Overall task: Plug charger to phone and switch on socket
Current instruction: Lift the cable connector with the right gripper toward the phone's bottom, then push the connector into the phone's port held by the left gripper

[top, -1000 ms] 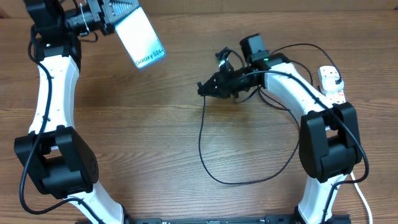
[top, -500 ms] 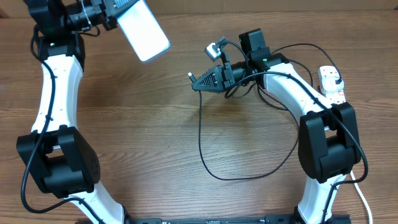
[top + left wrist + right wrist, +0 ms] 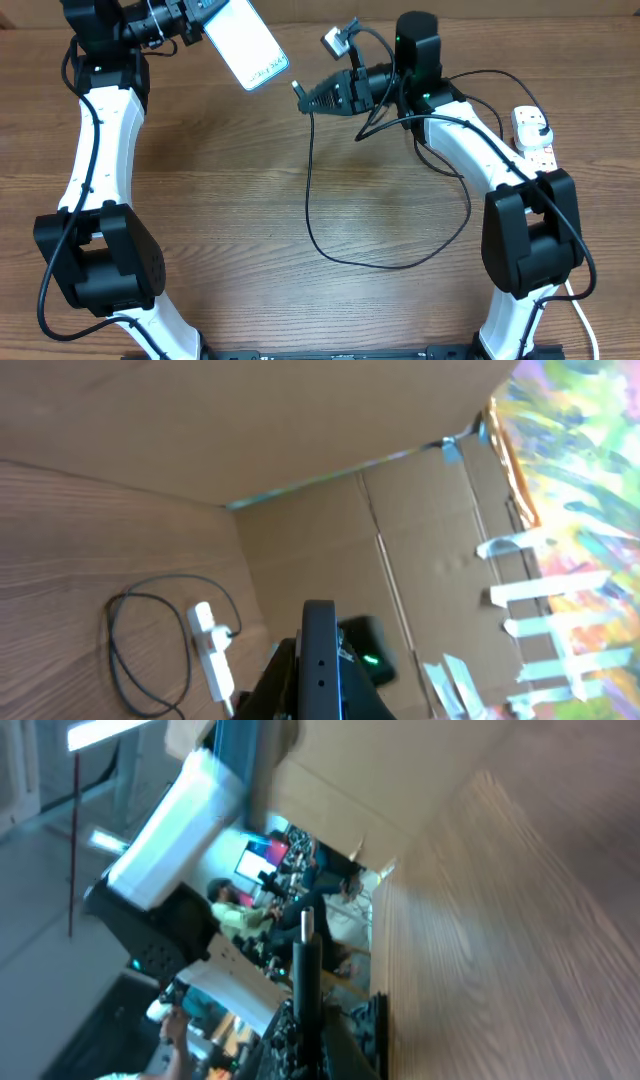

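Clenching one end of the phone (image 3: 246,42), the left hand (image 3: 201,18) is holding it near the far edge of the desk (image 3: 200,210); the right hand (image 3: 320,97) is grasping the charger (image 3: 309,190) by its tip just beside the phone, while the socket (image 3: 534,136) is lying far right.

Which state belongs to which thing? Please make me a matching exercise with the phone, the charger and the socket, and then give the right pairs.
Things:
1. phone
2. charger
3. socket

States:
A. lies at the right edge of the table
B. held up in the air by the left tool
C. one end in the right tool, the rest looping over the table

Pairs: 1-B; 2-C; 3-A
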{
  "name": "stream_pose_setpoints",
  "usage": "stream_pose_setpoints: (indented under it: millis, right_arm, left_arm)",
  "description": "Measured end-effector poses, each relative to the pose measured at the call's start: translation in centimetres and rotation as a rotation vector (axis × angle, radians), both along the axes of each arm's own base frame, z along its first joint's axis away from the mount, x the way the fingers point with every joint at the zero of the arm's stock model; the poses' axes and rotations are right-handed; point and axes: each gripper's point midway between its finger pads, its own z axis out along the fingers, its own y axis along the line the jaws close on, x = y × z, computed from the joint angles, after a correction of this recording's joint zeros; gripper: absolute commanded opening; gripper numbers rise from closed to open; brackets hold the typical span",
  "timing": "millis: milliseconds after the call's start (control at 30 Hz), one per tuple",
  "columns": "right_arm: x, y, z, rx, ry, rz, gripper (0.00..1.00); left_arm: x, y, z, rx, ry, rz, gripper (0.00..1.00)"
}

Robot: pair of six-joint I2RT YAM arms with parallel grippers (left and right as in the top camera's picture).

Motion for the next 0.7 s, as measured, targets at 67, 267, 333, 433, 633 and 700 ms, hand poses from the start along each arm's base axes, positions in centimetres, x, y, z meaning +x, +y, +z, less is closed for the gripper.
stream_pose_setpoints:
  millis: [67,267,333,433,633,700]
  right_arm:
    - [-0.2,0.4,1.0,0.012,-0.02,0.001,0.04]
    - [-1.5,2.2,2.6,0.001,0.057,0.023,0.04]
    - [-1.5,2.4,2.6,-0.007,0.09,0.02,0.04]
    - [-1.4,2.4,2.6,-0.014,0.12,0.011,0.04]
    - [-1.2,2.4,2.7,-0.024,0.162,0.005,0.04]
    - [-1.2,2.4,2.7,-0.026,0.171,0.001,0.04]
  left_arm:
    - [0.1,0.1,-0.5,0.005,0.017,0.008,0.04]
    - [0.6,0.3,-0.9,0.017,0.016,0.042,0.04]
    - [0.7,0.4,-0.9,0.017,0.015,0.044,0.04]
    - [0.7,0.4,-0.9,0.015,0.017,0.046,0.05]
    - [0.7,0.4,-0.9,0.012,0.024,0.047,0.04]
    - [0.7,0.4,-0.9,0.008,0.031,0.047,0.04]
